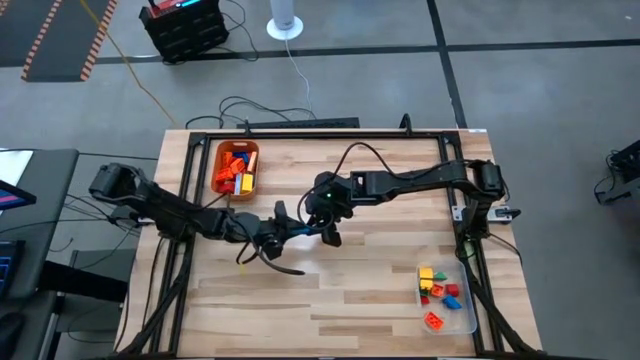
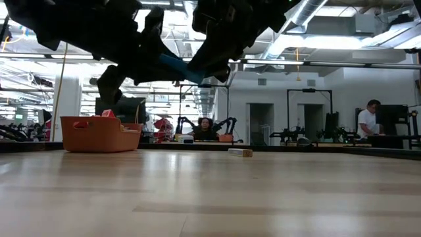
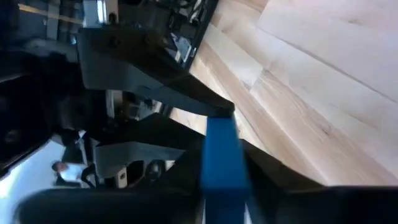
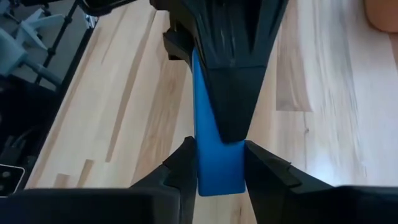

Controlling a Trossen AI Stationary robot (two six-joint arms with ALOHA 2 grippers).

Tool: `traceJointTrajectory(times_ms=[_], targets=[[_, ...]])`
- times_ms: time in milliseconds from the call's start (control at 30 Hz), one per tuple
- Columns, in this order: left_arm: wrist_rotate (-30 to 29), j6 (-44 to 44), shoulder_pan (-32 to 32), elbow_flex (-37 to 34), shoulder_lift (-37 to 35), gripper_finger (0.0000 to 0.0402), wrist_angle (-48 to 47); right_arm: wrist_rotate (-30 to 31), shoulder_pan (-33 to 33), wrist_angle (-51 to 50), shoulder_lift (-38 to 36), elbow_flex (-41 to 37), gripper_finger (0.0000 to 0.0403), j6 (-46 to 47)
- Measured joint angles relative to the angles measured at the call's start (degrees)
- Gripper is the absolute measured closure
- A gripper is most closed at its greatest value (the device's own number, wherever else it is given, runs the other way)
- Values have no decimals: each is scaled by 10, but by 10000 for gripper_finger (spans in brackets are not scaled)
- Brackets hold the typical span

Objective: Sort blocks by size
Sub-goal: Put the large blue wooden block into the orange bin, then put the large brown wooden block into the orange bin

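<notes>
Mid-table, raised off wood: long blue block [image 4: 217, 158] pinched narrow between right gripper [image 1: 330, 226] fingers. Left gripper [image 1: 277, 236] closing on its other end, likely handover toward orange bin [image 1: 222, 181] far left. Clear tray [image 1: 470, 317] near right.

You see a smooth, glossy blue plastic block [image 4: 217, 163] between matt black tool fingers [image 4: 266, 168], above the pale, satin-finished wooden tabletop [image 4: 124, 106].

Small wood-coloured block on table [image 1: 350, 290] between orange bin [image 1: 234, 168] and clear tray [image 1: 447, 298]; arms crowd centre.
</notes>
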Motion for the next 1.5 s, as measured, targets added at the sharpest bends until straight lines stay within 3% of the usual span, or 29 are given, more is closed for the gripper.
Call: traceJointTrajectory(times_ms=[67,233,367,467,567,667,733,833,900,1033,1233,1500], targets=[[-5,-15,0,3,9,353,7,1,3,-4,0,0,259,0],[-3,-35,0,3,9,353,4,1,2,-16,0,1,236,1],[-26,-50,-1,2,-15,353,-35,1,-10,-95,-13,1,210,-5],[-94,-74,0,2,-50,353,-88,1,-19,-166,-32,1,196,-3],[-208,-133,6,2,-96,353,-146,20,-21,-221,-48,1,192,9],[-322,-252,40,2,-148,353,-239,80,-7,-242,-54,1,193,12],[-348,-371,82,2,-178,352,-316,128,4,-238,-54,-5,195,7],[-340,-538,161,1,-208,331,-428,157,13,-189,-54,-30,198,-4],[-329,-587,214,1,-216,315,-468,158,12,-163,-54,-42,199,-5],[-260,-588,305,1,-215,314,-445,159,6,-132,-54,-52,200,-4],[-147,-571,415,1,-177,353,-412,159,3,-129,-54,-53,200,-1],[-132,-586,430,2,-178,355,-392,161,-10,-135,-54,-57,199,-15]])
